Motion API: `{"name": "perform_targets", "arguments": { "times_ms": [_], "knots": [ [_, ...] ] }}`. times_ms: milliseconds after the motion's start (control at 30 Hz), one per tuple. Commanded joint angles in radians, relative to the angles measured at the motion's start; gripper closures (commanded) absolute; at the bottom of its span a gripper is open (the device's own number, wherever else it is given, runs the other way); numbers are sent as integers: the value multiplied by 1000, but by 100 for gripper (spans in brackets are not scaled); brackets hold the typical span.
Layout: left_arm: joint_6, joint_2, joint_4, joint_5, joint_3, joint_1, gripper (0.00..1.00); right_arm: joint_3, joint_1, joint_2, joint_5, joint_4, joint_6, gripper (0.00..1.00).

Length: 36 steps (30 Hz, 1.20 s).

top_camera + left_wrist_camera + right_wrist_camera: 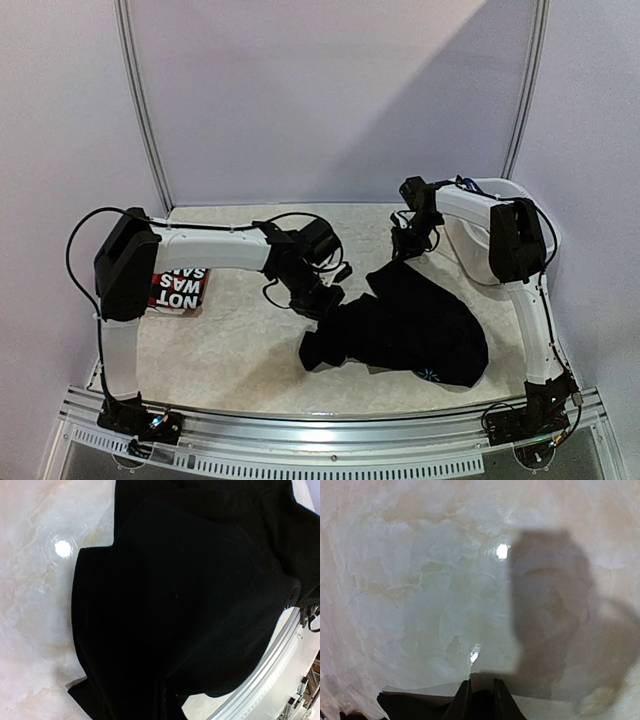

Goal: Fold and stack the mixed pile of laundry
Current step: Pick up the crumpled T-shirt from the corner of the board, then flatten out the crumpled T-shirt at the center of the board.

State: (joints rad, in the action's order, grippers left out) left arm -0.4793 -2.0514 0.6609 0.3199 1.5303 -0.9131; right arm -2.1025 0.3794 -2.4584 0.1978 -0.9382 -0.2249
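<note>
Entry: laundry fold, spreading step.

Black garment (420, 325): unfolded and rumpled on the pale marbled tabletop (230, 345). Its bulk lies to the near side of the right claw (406, 246), and its left edge runs up to the left claw (318, 297).

Left claw: fully closed. Black cloth fills its wrist view right up to the lens, so we judge that it holds the garment's edge.

Right claw: fingers (462, 700) drawn to a narrow slit with black cloth between them, at the garment's far corner.

Red-black garment with white lettering (180, 288): folded flat, well to the left of the left claw, partly under that arm.

Handling note, our judgement: we would check that each pinch takes a single layer. Then we would lift both claws together and draw them apart until the cloth hangs taut. Only then would we lay it flat for folding. An uneven lift would bunch it.
</note>
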Motion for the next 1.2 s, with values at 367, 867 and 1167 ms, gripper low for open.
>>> {"name": "perform_targets", "arguments": {
  "times_ms": [367, 867, 1167],
  "knots": [
    [-39, 160, -6, -107, -77, -20, 100, -62, 21, 73, 52, -52, -10, 100],
    [36, 344, 256, -311, 101, -7, 100, -396, 19, 247, 13, -109, -100, 100],
    [-30, 707, 269, -403, -230, -78, 99, -344, -16, 459, -155, -163, -118, 100]
  ]
}}
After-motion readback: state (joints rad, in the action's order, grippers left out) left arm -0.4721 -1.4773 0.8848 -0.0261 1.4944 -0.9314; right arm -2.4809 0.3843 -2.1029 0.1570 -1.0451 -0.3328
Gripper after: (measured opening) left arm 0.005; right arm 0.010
